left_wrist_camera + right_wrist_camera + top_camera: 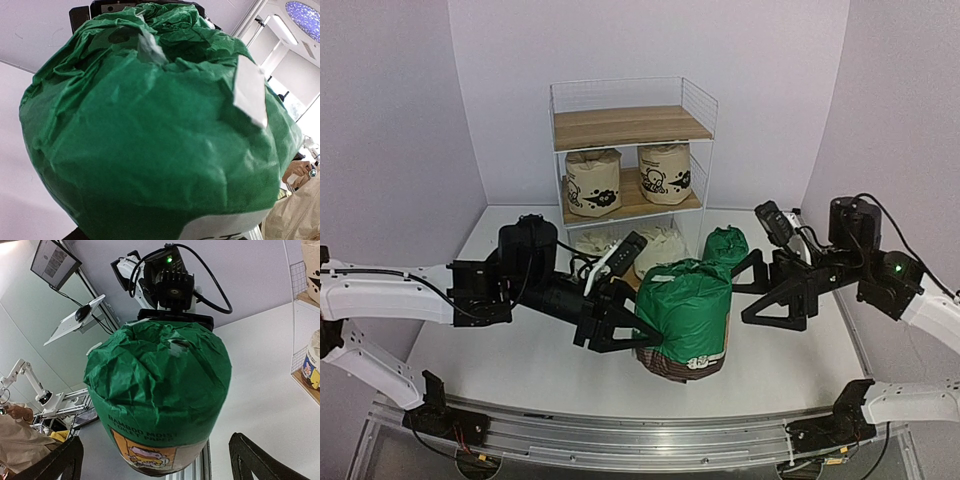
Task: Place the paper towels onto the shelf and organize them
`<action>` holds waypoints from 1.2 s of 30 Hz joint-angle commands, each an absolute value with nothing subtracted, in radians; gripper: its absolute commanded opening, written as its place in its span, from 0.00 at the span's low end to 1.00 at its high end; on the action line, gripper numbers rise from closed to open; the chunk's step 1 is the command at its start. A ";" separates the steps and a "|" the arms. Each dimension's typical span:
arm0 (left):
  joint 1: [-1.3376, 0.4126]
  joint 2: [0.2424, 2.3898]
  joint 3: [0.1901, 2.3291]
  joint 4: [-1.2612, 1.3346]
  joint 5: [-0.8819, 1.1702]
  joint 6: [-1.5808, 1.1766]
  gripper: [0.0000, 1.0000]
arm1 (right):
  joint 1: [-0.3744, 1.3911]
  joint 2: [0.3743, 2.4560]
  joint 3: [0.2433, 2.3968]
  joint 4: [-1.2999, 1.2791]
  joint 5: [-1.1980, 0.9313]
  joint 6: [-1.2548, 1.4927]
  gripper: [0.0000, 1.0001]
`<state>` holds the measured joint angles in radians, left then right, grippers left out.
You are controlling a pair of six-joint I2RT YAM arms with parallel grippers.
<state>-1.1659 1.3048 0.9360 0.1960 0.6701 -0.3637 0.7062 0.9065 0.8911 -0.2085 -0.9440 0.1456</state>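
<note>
A green toilet paper roll (685, 310) is gripped by my left gripper (638, 295) from its left side and looks lifted off the table. It fills the left wrist view (150, 140), hiding the fingers. My right gripper (753, 293) is open just right of this roll, not touching it; its dark fingers (52, 460) flank the roll (157, 385). A second green roll (726, 245) stands by the shelf (630, 125). Two beige rolls (593, 182) (665, 173) sit on the middle board. Two white rolls (595, 243) (665, 245) sit low in the shelf.
The shelf's top board is bare. Its mesh side (300, 285) shows at the right edge of the right wrist view, with a white roll (312, 362) on a lower board. A metal rail (640, 435) runs along the near table edge.
</note>
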 commanded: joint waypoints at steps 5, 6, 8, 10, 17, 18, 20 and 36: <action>-1.149 1.339 1.006 0.320 0.660 -0.353 0.00 | 0.769 0.965 0.874 -0.149 -0.965 0.128 0.98; -1.145 1.343 1.007 0.326 0.653 -0.362 0.00 | 0.779 0.967 0.874 -0.149 -0.961 0.126 0.98; -1.140 1.351 1.010 0.339 0.652 -0.377 0.00 | 0.799 0.971 0.872 -0.149 -0.942 0.122 0.98; -1.137 1.359 1.014 0.345 0.654 -0.380 0.00 | 0.815 0.982 0.874 -0.149 -0.913 0.121 0.98; -1.129 1.380 1.027 0.342 0.605 -0.412 0.00 | 0.858 1.009 0.885 -0.146 -0.804 0.124 0.97; -1.127 1.382 1.027 0.339 0.596 -0.419 0.00 | 0.860 1.007 0.886 -0.144 -0.794 0.126 0.96; -1.124 1.381 1.025 0.336 0.580 -0.429 0.00 | 0.862 1.002 0.885 -0.139 -0.782 0.130 0.95; -1.114 1.410 1.053 0.310 0.543 -0.464 0.06 | 0.877 1.022 0.894 -0.109 -0.756 0.155 0.63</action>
